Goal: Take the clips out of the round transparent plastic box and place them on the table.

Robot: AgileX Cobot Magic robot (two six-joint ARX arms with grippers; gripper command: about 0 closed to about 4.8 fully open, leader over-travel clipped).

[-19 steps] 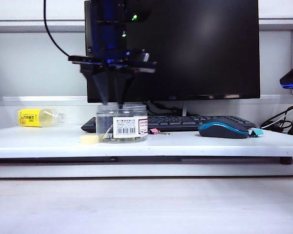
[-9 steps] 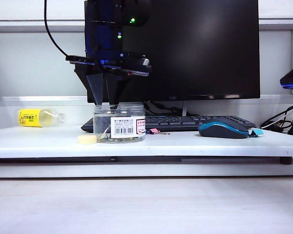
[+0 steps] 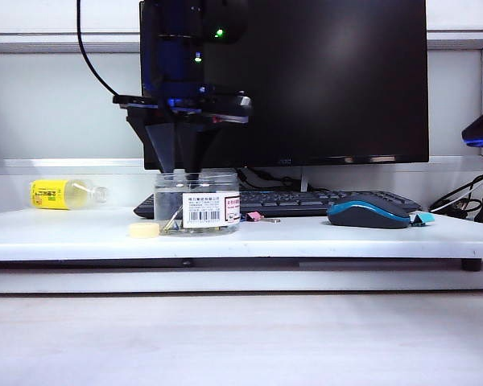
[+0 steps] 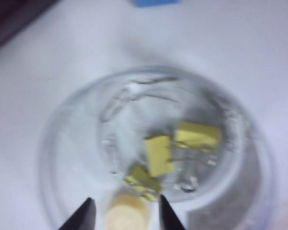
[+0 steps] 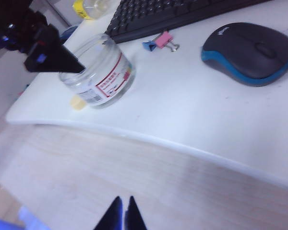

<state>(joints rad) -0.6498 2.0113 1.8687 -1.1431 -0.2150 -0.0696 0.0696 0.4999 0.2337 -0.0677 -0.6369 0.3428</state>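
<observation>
The round transparent plastic box (image 3: pixel 197 203) stands open on the white table (image 3: pixel 322 235), its barcode label facing front. From the left wrist view, three yellow clips (image 4: pixel 158 155) lie on its bottom (image 4: pixel 81 143) among silver wire handles. My left gripper (image 3: pixel 179 170) hangs straight over the box with its tips at rim level, open (image 4: pixel 126 211) and holding nothing. A pink clip (image 5: pixel 163 39) and a blue clip (image 5: pixel 148 45) lie on the table by the keyboard. My right gripper (image 5: pixel 124 206) is shut and empty, off the table's front edge over the wood-look surface.
A cream lid (image 3: pixel 146 230) lies against the box's left side. Behind are a black keyboard (image 3: pixel 306 201) and a monitor (image 3: pixel 322 80). A blue-and-black mouse (image 3: pixel 369 213) sits to the right, a yellow-labelled bottle (image 3: pixel 64 193) lies at the far left.
The left gripper has shifted slightly left and turned at the wrist. The box has slid a little to the left. The right gripper has not moved.
</observation>
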